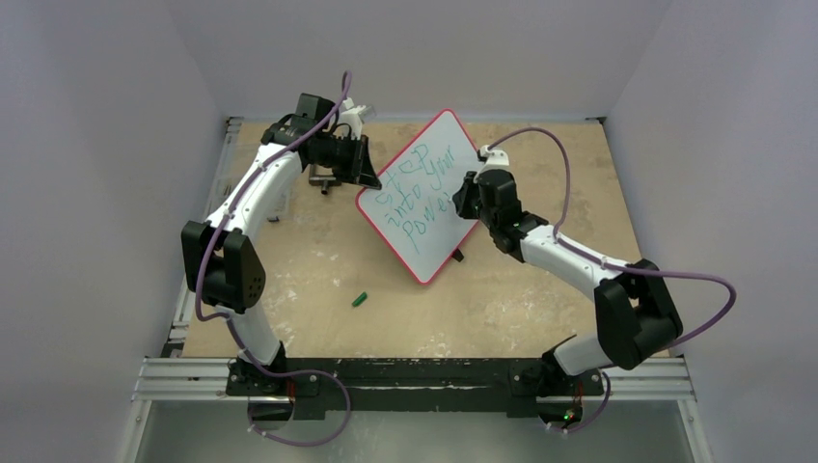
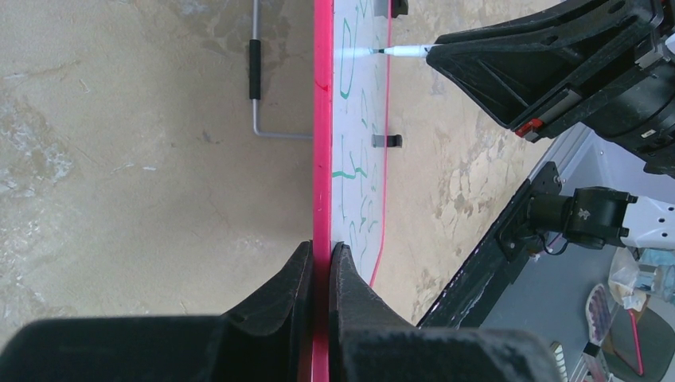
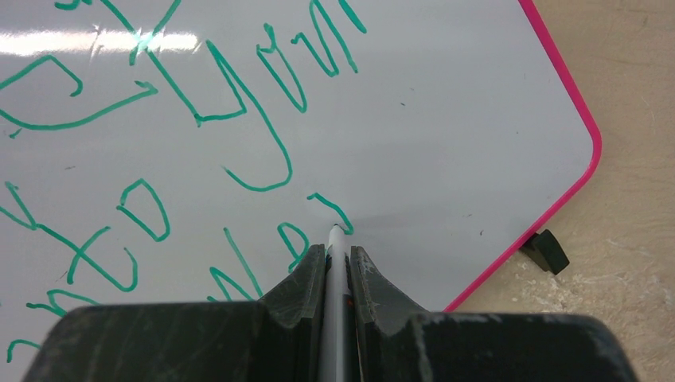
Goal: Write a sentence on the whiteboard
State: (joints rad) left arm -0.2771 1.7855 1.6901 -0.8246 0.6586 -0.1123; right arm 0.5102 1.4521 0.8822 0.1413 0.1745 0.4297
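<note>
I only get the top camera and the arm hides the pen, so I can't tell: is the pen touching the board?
Observer: It looks so. In the right wrist view the marker tip sits on the whiteboard, at the end of a green stroke.
Operator: What's holding the pen?
Observer: The right tool, shut on the marker, which sticks out between its two black sides.
Operator: And the other arm?
Observer: The left wrist view shows the left tool pinching the board's red rim, one side on each face.
</note>
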